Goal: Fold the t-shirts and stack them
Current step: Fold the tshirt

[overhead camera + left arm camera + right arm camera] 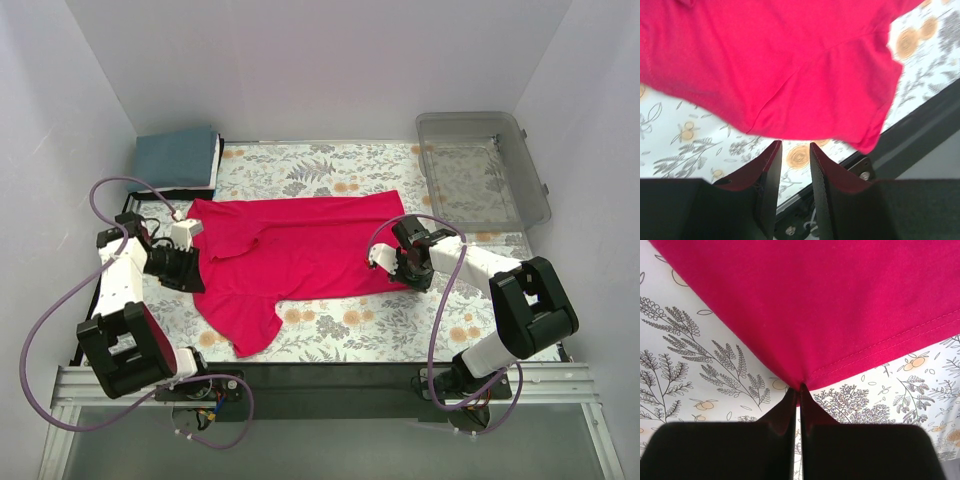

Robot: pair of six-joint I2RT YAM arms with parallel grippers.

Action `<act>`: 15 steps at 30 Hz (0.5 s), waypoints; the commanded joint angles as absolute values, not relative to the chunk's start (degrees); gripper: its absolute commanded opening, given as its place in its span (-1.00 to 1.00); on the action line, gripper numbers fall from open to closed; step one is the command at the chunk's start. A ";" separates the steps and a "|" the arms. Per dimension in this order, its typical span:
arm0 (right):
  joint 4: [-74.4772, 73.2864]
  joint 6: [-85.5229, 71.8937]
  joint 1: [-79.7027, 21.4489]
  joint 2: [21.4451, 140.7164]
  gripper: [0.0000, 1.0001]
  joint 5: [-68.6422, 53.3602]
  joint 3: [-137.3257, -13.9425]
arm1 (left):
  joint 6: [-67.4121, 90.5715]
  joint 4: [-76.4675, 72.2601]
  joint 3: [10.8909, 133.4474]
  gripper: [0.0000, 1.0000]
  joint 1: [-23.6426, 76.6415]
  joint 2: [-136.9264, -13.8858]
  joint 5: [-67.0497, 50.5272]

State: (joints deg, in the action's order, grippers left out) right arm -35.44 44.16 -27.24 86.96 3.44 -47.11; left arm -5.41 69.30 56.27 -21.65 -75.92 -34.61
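The crimson-pink t-shirt (300,250) lies spread on the floral table, with one sleeve reaching toward the near edge. It also shows in the left wrist view (790,65) and the right wrist view (830,305). My right gripper (382,264) is shut on its hem at the right side, and the stitched edge bunches at the tips (800,388). My left gripper (195,280) is at the shirt's left edge. It is open and empty, with its tips (795,146) just short of the sleeve. The teal-blue t-shirt (178,158) lies folded at the back left corner.
A clear plastic bin (482,165) stands at the back right. The table's black front rail (920,130) runs close beyond the shirt's sleeve. White walls enclose the table on three sides.
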 commanded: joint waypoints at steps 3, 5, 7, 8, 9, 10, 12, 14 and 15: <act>-33.66 44.82 -27.25 86.84 -0.97 4.48 -47.45 | -12.82 65.84 51.08 -0.46 -22.32 -70.49 -26.55; -34.36 44.65 -27.25 87.10 -0.97 4.31 -48.07 | -13.53 63.12 49.93 -0.49 -22.33 -69.61 -26.54; -34.63 44.65 -27.25 87.19 -0.97 3.78 -48.34 | -14.15 61.88 48.70 -0.49 -22.15 -70.22 -27.94; -34.72 44.56 -27.25 87.27 -0.97 3.69 -48.51 | -14.32 61.44 48.17 -0.49 -21.97 -70.57 -28.30; -34.89 44.21 -27.25 87.36 -0.97 3.26 -48.69 | -14.50 61.00 47.73 -0.49 -21.71 -70.84 -28.56; -35.15 44.03 -27.25 87.36 -0.97 2.90 -48.87 | -14.68 59.69 46.16 -0.47 -20.84 -70.84 -28.48; -35.51 43.86 -27.25 87.36 -0.97 2.29 -49.48 | -14.77 56.80 44.22 -0.44 -19.26 -70.23 -27.25; -35.86 43.77 -27.16 87.36 -0.97 2.37 -49.48 | -14.24 54.50 41.67 -0.34 -15.83 -68.56 -24.79; -35.86 43.77 -27.25 87.36 -0.97 2.46 -49.48 | -13.98 53.62 40.96 -0.30 -14.60 -68.12 -24.18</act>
